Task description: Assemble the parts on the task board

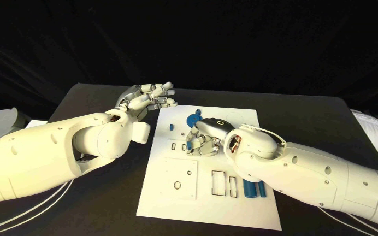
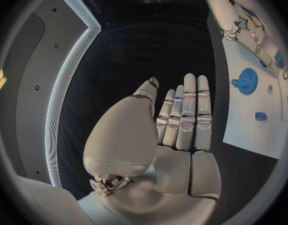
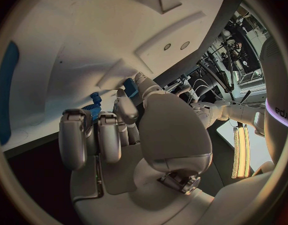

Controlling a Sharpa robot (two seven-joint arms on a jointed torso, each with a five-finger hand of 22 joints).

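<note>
Two hands, and I read them left to right. My left hand (image 1: 149, 98) hovers released, fingers straight, off the task board's (image 1: 236, 208) far-left corner. My right hand (image 1: 206, 137) is curled down on the board's middle; whether it pinches a part, I cannot tell. The blue gear (image 1: 194, 119) lies just beyond its fingers, nearer the right hand.

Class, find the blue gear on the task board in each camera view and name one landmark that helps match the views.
Head view: blue gear near the board's far edge, just beyond the right hand.
Left wrist view: blue gear on the white task board.
Right wrist view: blue gear edge-on, partly hidden behind the right fingers.
Shared landmark: the white task board.
</note>
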